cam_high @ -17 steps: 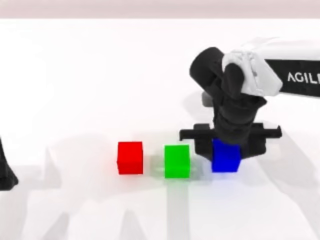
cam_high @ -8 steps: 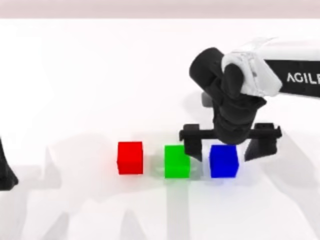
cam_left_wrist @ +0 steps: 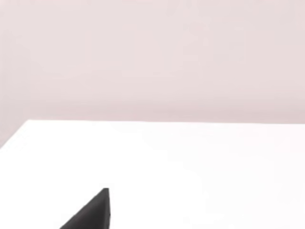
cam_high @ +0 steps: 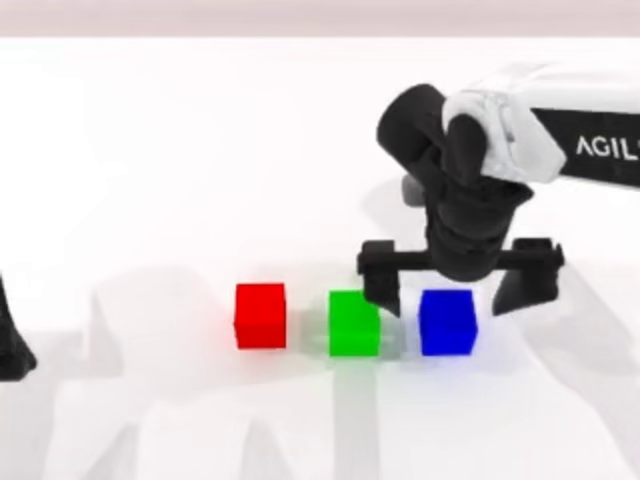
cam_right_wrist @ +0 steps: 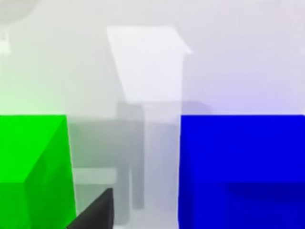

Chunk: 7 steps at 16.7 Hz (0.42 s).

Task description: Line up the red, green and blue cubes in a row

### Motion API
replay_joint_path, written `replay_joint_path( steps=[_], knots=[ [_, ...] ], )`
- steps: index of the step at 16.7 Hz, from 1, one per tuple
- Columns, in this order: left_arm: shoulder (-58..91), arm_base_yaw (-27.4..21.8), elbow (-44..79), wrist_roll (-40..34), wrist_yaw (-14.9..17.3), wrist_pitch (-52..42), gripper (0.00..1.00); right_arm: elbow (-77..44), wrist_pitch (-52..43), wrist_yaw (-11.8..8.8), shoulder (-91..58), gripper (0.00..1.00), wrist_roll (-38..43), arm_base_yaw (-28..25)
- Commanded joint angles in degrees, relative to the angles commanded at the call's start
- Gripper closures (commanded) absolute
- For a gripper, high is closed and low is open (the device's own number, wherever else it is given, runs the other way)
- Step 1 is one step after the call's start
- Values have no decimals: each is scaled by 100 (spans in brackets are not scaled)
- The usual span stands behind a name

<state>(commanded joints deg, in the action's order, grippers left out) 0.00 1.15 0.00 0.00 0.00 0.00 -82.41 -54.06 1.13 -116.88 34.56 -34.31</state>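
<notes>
On the white table (cam_high: 180,180), near its front edge, the red cube (cam_high: 260,316), green cube (cam_high: 354,323) and blue cube (cam_high: 446,322) sit in a straight row from left to right, each apart from its neighbour. Just behind the blue cube hangs the right gripper (cam_high: 455,285), fingers spread wide and holding nothing. The left arm (cam_high: 12,345) is parked at the table's left edge; whether its fingers are spread I cannot tell.

Left to right: red cube (cam_high: 261,316), green cube (cam_high: 354,323), blue cube (cam_high: 446,322).
</notes>
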Motion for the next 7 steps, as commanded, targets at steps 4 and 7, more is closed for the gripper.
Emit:
replay_joint_path(
  steps=[4,7],
  knots=[
    [0,0,0,0,0,0,0,-565,-914,-3,261,0,2,-39],
    [0,0,0,0,0,0,0,-780,-1202,-3,398,0,-3,-44]
  ],
)
